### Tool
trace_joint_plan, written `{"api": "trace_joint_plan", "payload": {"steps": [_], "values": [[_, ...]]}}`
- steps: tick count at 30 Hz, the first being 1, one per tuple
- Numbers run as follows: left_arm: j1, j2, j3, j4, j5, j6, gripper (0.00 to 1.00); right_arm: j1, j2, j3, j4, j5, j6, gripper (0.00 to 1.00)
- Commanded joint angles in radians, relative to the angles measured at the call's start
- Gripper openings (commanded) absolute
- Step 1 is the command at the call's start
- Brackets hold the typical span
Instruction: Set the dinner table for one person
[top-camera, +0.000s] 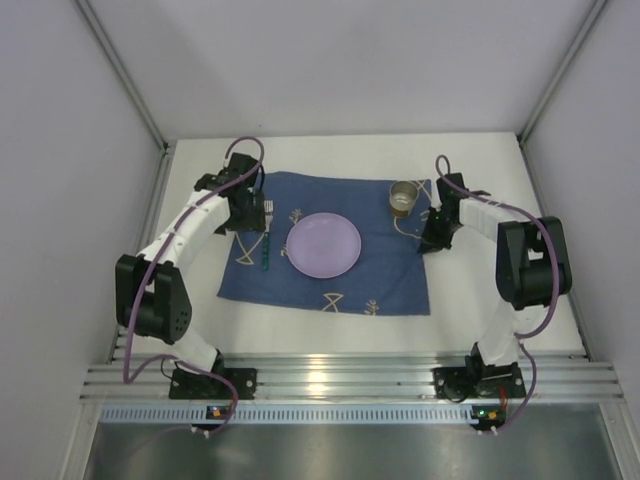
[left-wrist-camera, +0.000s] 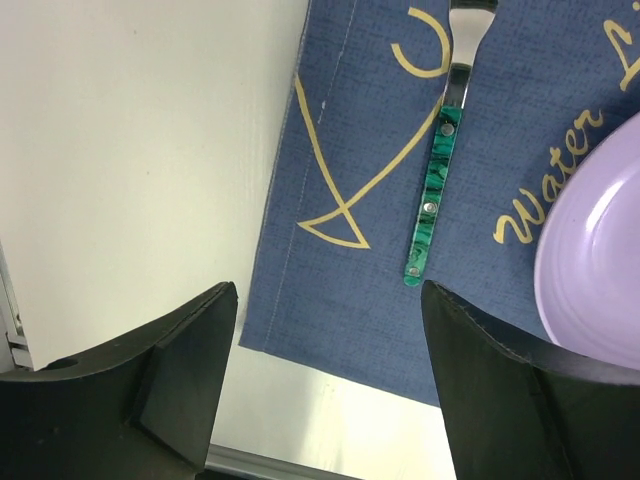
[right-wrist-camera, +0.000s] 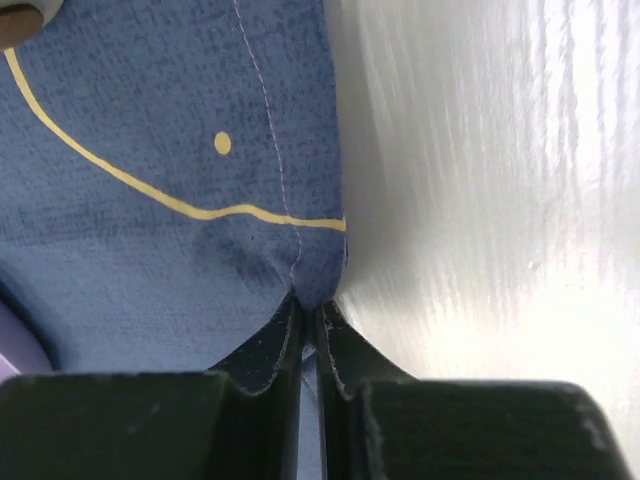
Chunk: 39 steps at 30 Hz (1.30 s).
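The large, flat, matte white rectangular tabletop (top-camera: 490, 315) fills the floor of the enclosure beyond both arm bases and carries everything else. A dark blue cloth (top-camera: 385, 275) with pale yellow line drawings of fish lies spread flat on its middle, with bare white surface showing on every side.

A round lilac plate (top-camera: 323, 245) sits at the centre of the cloth. To its left, just apart from the rim, lies a metal fork with a green marbled handle (top-camera: 267, 240), its tines pointing towards the far wall. A small round tan cup (top-camera: 403, 197) with a shiny rim stands upright on the far right corner of the cloth.

The left hand (left-wrist-camera: 328, 300) hangs above the left edge of the cloth, beside the fork, its two black fingers (left-wrist-camera: 190, 360) spread wide apart with nothing between them.

The right hand (right-wrist-camera: 310, 322) is at the right edge of the cloth, near the cup. Its fingers are pressed together, pinching the hem, which puckers up into the grip.
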Motion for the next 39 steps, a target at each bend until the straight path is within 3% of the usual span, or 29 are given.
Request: {"api": "trace_joint_plan", "payload": {"steps": [1,3,10,11,12,13,14,16,19,23,29,32,35,39], "values": [[0.003,-0.057,0.005,-0.021,-0.013,0.007,0.79,-0.003,0.046,0.090,-0.036,0.128,-0.056,0.03],[0.003,-0.058,0.007,-0.023,-0.015,0.007,0.79,-0.017,0.054,0.141,-0.079,0.186,-0.079,0.00],[0.003,-0.074,0.008,-0.030,-0.029,0.007,0.79,-0.062,0.036,0.178,-0.133,0.234,-0.101,0.03],[0.003,-0.075,0.007,-0.032,-0.032,0.007,0.79,-0.068,0.025,0.179,-0.139,0.228,-0.101,0.09],[0.003,-0.078,0.002,-0.033,-0.039,0.008,0.79,-0.080,0.014,0.178,-0.141,0.208,-0.108,0.24],[0.003,-0.083,0.001,-0.033,-0.042,0.007,0.79,-0.082,0.001,0.178,-0.145,0.206,-0.116,0.62],[0.003,-0.083,-0.001,-0.032,-0.044,0.007,0.79,-0.082,-0.013,0.181,-0.150,0.209,-0.123,0.74],[0.003,-0.087,-0.006,-0.033,-0.044,0.005,0.79,-0.088,-0.065,0.202,-0.191,0.236,-0.140,0.92],[0.003,-0.089,-0.009,-0.033,-0.042,0.004,0.79,-0.111,-0.162,0.221,-0.243,0.278,-0.142,1.00],[0.003,-0.084,-0.010,-0.035,-0.027,0.001,0.79,-0.196,-0.350,0.140,-0.321,0.352,-0.111,1.00],[-0.002,-0.060,-0.029,-0.026,0.049,-0.004,0.81,-0.503,-0.574,-0.145,-0.355,0.372,-0.016,1.00],[-0.019,-0.040,-0.006,-0.030,0.080,-0.004,0.81,-0.566,-0.598,-0.224,-0.364,0.482,-0.007,1.00],[-0.028,-0.029,0.016,-0.044,0.097,-0.004,0.81,-0.609,-0.587,-0.193,-0.398,0.524,0.019,0.98],[-0.039,-0.026,0.025,-0.055,0.114,-0.005,0.81,-0.692,-0.546,-0.247,-0.365,0.449,0.071,0.96]]}}
